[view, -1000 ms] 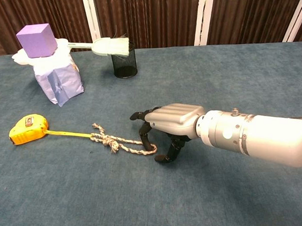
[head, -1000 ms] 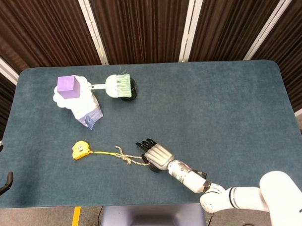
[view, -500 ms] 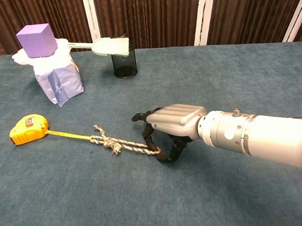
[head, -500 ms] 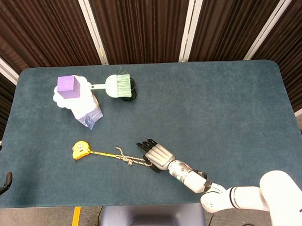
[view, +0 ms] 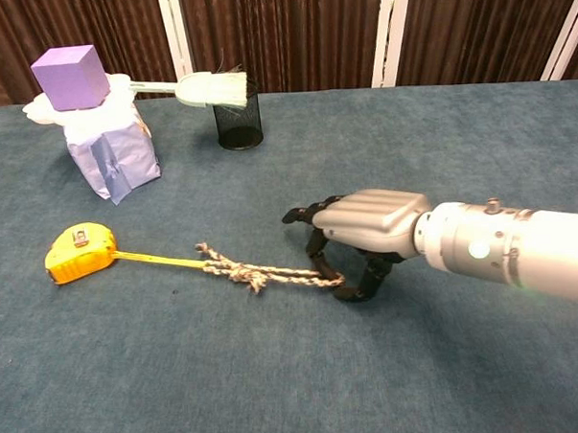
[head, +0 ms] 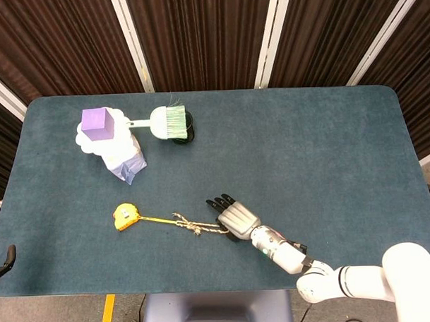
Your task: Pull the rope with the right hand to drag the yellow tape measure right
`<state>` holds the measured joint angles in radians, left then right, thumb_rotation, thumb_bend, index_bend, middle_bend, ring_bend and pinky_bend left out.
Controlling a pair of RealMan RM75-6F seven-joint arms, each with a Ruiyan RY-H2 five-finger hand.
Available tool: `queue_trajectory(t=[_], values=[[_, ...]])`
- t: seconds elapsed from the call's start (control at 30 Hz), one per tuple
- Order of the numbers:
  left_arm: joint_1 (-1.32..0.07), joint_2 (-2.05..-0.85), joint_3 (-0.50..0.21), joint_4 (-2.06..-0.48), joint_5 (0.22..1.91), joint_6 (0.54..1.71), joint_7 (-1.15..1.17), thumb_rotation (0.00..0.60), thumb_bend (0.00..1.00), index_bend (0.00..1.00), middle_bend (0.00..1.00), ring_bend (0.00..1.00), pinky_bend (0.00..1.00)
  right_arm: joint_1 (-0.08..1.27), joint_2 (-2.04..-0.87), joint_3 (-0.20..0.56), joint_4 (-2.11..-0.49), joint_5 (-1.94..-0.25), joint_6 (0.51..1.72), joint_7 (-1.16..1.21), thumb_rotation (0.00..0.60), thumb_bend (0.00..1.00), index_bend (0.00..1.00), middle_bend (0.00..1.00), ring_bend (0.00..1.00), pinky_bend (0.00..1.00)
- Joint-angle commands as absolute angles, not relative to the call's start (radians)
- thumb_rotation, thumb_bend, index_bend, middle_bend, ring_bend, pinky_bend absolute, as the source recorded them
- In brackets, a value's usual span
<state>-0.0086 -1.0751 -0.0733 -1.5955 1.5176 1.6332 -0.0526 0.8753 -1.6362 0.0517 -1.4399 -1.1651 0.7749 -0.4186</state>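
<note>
Here the yellow tape measure (view: pixel 80 253) lies well left of the rope-gripping robot hand (view: pixel 362 234).

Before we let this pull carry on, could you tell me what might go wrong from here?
1. The right hand seems to hold only the very end of the rope, so it might slip free.
2. The rope joins the tape's thin yellow blade at a loose-looking knot; it could come undone.
3. The blade might extend further instead of dragging the yellow tape measure.
</note>
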Motion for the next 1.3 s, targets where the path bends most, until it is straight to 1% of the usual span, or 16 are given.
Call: queue_trajectory(t=[0.03, 0.4, 0.6, 0.97, 1.3], values=[[-0.007, -1.076, -0.073, -1.595, 1.519, 1.634, -0.053, 0.600, 0.47, 0.04, 0.00, 0.00, 0.07, 0.857, -1.601, 0.042, -1.455, -1.164, 0.790, -0.416, 0.600, 0.47, 0.72, 0.02, 0.00, 0.00], [-0.008, -1.074, -0.069, -1.610, 1.524, 1.630, -0.033, 0.600, 0.47, 0.04, 0.00, 0.00, 0.07, 0.755, -1.422, -0.006, -1.482, -1.179, 0.862, -0.351, 0.600, 0.47, 0.73, 0.02, 0.00, 0.00], [-0.020, -1.083, -0.072, -1.610, 1.520, 1.612, -0.014, 0.600, 0.47, 0.04, 0.00, 0.00, 0.07, 0.681, -1.333, -0.041, -1.455, -1.197, 0.892, -0.271, 0.600, 0.47, 0.73, 0.02, 0.00, 0.00], [-0.021, -1.084, -0.068, -1.610, 1.522, 1.607, -0.013, 0.600, 0.47, 0.04, 0.00, 0.00, 0.07, 0.538, -1.218, -0.053, -1.311, -1.203, 0.941, -0.042, 0.600, 0.48, 0.73, 0.02, 0.01, 0.00], [-0.024, -1.088, -0.069, -1.613, 1.519, 1.603, 0.001, 0.600, 0.47, 0.04, 0.00, 0.00, 0.07, 0.448, -1.180, -0.047, -1.184, -1.214, 0.944, 0.095, 0.600, 0.48, 0.73, 0.02, 0.01, 0.00]])
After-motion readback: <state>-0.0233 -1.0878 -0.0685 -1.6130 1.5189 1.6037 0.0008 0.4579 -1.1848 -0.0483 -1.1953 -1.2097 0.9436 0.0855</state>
